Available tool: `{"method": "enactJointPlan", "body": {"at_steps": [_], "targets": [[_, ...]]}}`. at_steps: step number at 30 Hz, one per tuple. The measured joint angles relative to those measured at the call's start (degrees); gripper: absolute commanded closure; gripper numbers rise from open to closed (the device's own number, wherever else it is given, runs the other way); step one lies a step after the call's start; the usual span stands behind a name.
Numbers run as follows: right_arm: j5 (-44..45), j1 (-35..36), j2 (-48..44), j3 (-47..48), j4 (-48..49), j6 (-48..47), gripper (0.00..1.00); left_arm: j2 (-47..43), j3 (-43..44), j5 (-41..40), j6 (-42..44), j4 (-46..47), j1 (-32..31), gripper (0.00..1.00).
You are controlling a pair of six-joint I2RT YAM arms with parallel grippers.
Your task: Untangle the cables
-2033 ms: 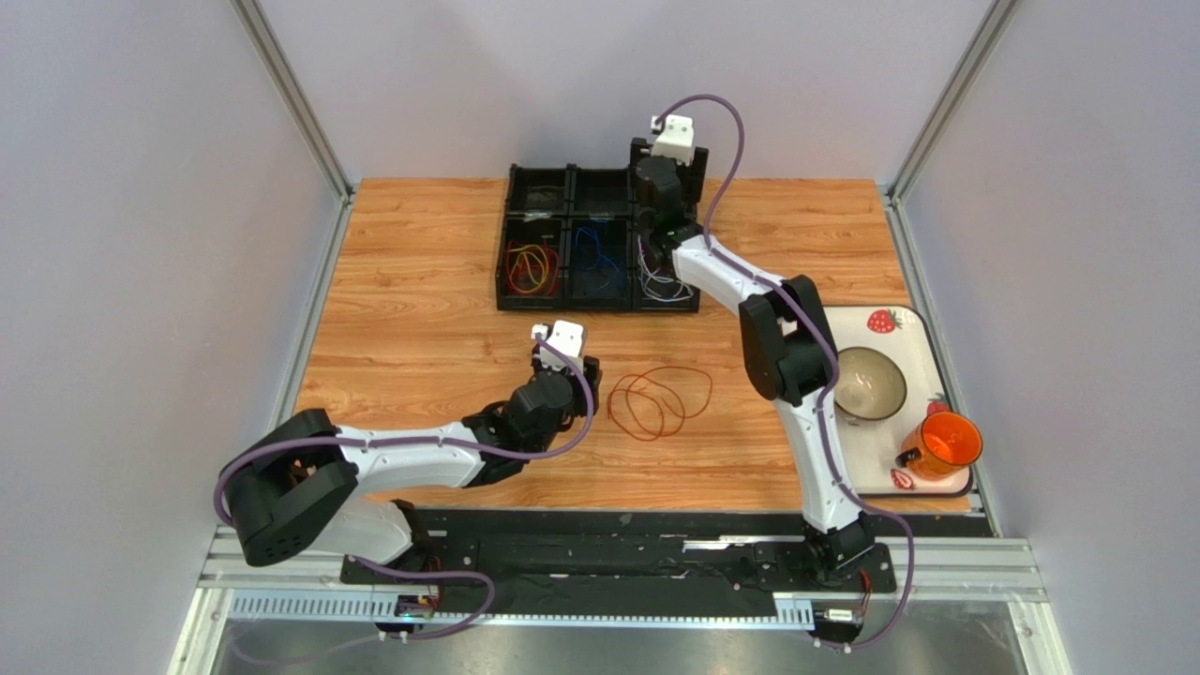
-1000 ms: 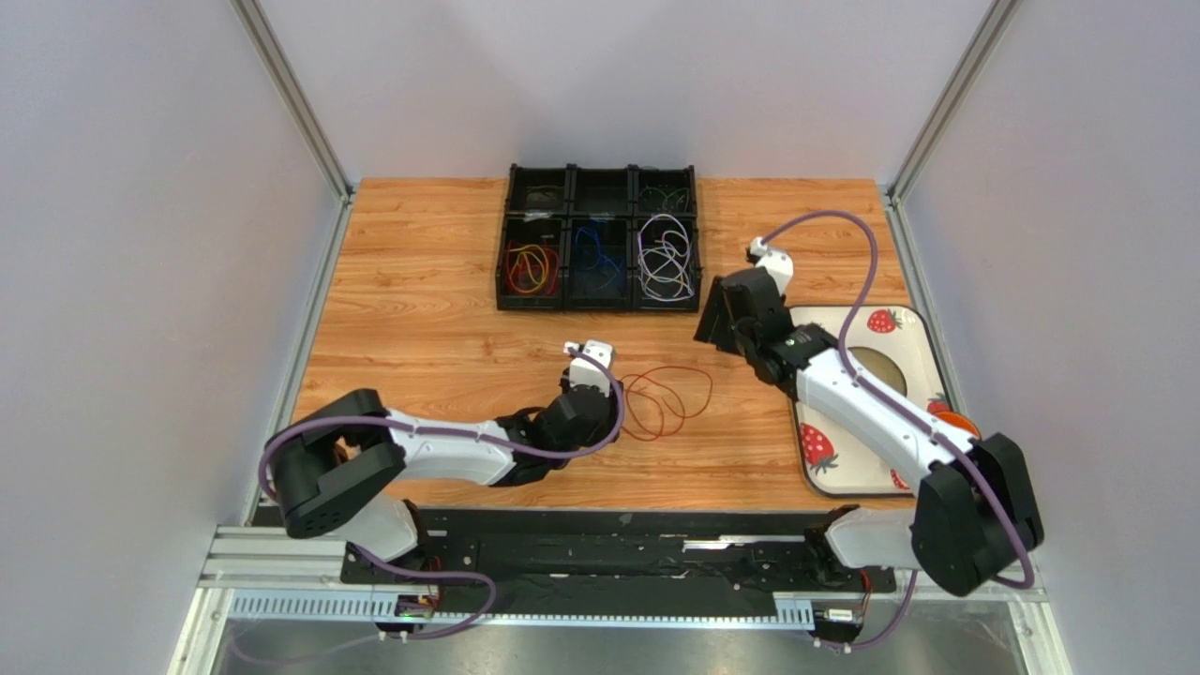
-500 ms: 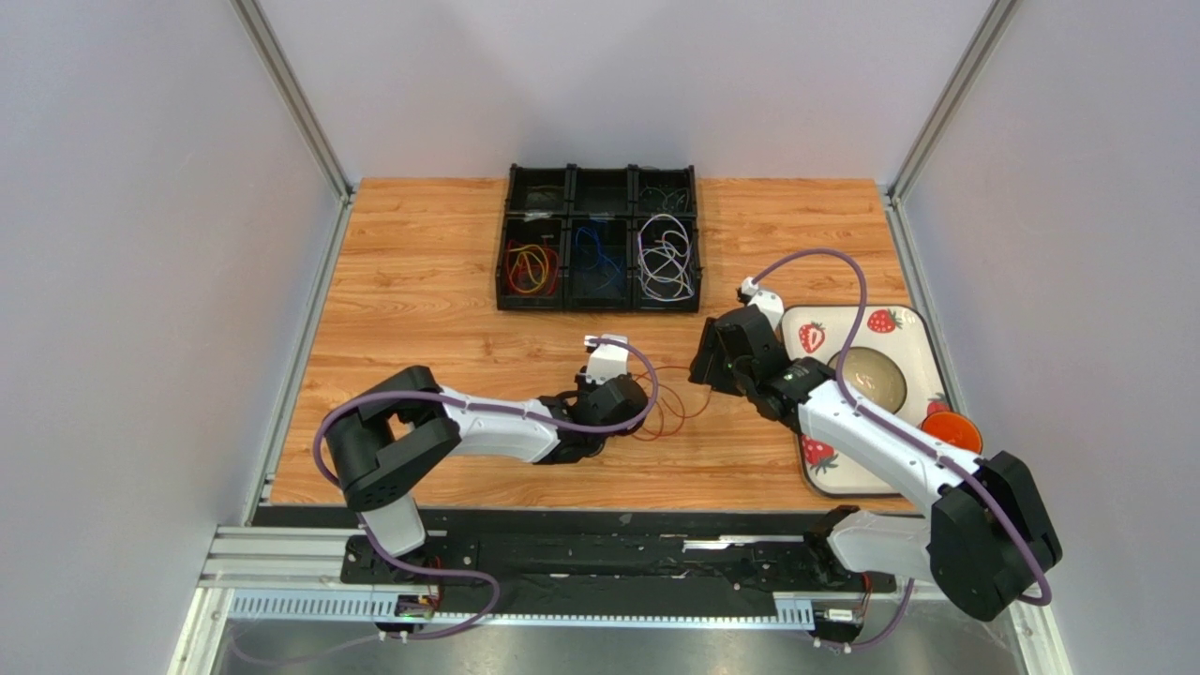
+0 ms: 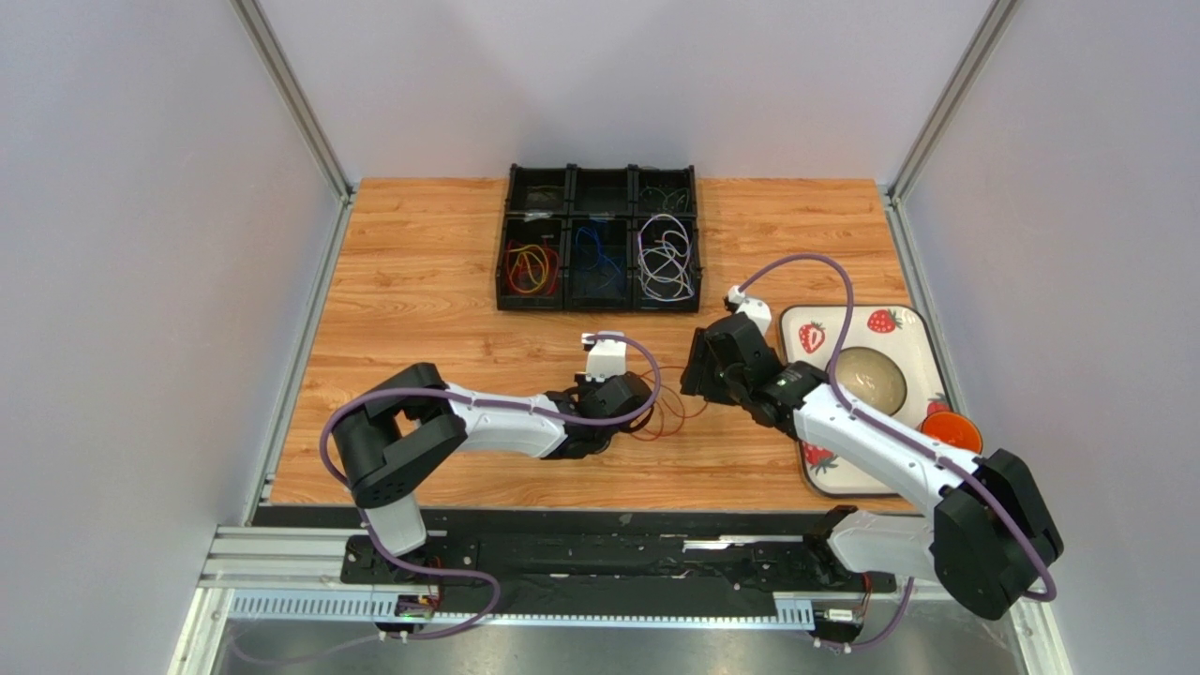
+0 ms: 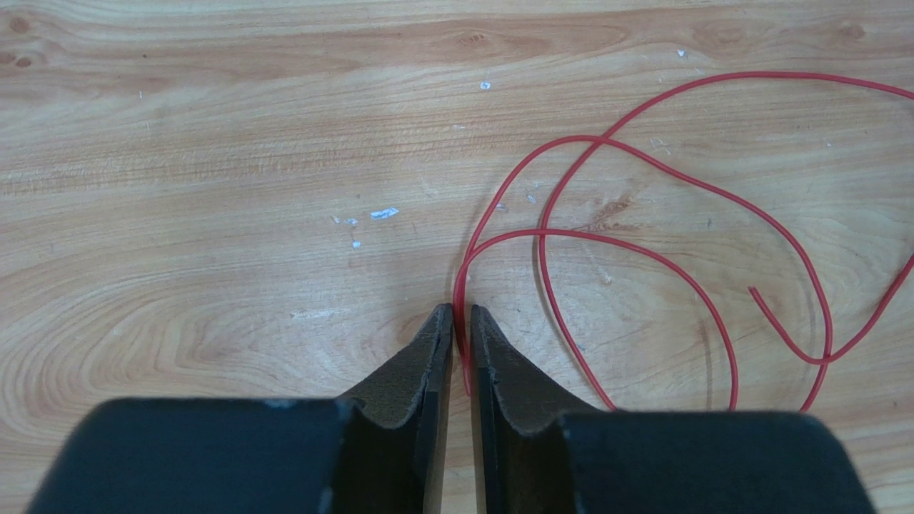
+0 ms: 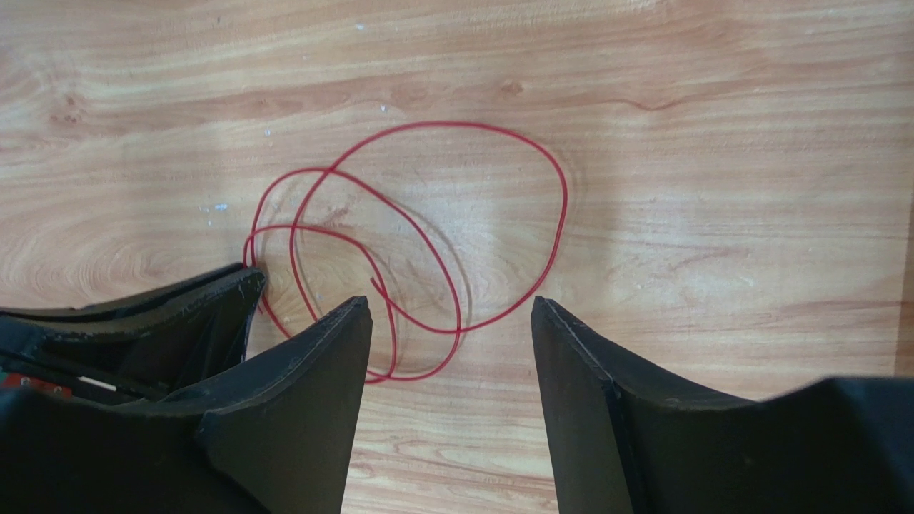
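Three tray (image 4: 599, 304) compartments holding red-yellow, blue, white cables (image 4: 664, 265), left gripper (image 5: 458, 321) pinching red cable (image 6: 451, 124), right gripper (image 6: 451, 305) spread

cable (image 5: 751, 75) red | table (image 4: 423, 281) tan wood grain | bin (image 4: 566, 239) blk | tray (image 4: 845, 324) wht (strawberry print)

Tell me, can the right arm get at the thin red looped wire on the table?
Probably yes. The right gripper hovers open over the thin red looped wire, nothing between them. The left gripper pinches only one bend; the other loops lie free.
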Motion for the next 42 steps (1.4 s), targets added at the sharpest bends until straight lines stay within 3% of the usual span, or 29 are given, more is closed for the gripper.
{"method": "enactJointPlan", "body": {"at_steps": [17,29,37,42], "targets": [[1.7,4.7,3.6,-1.6,-3.5,8.5,0.44,-0.3,-0.7,0.1,0.0,1.0,0.0,0.87],[10.3,3.9,19.0,7.1,-9.9,9.9,0.48,-0.7,-1.4,0.3,0.0,1.8,0.0,0.87],[13.6,1.7,23.5,10.9,-9.9,7.1,0.57,-0.8,-1.5,0.4,0.1,1.8,0.0,0.87],[14.6,0.3,25.5,11.4,-9.4,5.4,0.72,-0.8,-1.5,0.5,0.2,1.8,0.0,0.87]]}}
